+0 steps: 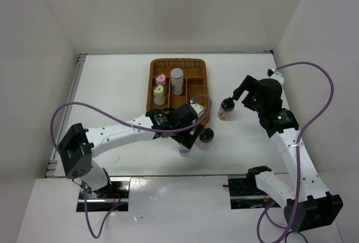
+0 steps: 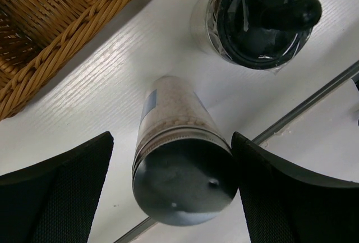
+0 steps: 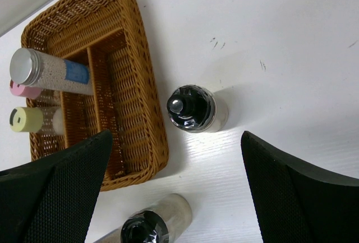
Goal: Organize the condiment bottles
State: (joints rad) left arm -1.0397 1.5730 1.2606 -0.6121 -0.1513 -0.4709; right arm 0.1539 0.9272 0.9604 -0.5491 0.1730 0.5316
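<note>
Left wrist view: my left gripper (image 2: 171,137) is released, jaws spread wide to either side of the silver-lidded jar (image 2: 182,181). There is a clear gap between the jar and one finger. The other finger (image 2: 291,198) sits close to the lid, and I cannot tell whether they touch. The jar stands upright on the counter (image 2: 101,91), beige granules showing through its clear body, just off the near right corner of the wicker tray (image 2: 61,35). The near black-lidded jar (image 2: 261,18) stands just beside it, not touching.

Right wrist view: my right gripper (image 3: 175,133) is also released, jaws wide, grasping nothing, hovering above the counter. The right-hand black-lidded jar (image 3: 193,108) stands upright below, just beside the tray's right rim toward its near end, with a small gap.

Top external view: the tray lies toward the far edge of the counter, about midway along it. On its left side stands the pink-lidded jar (image 1: 161,78), with the yellow-lidded jar (image 1: 159,92) just nearer. The tall blue-labelled jar (image 1: 177,80), silver lid, stands just right of the pink one. All three are upright. I cannot resolve the exact compartments.
</note>
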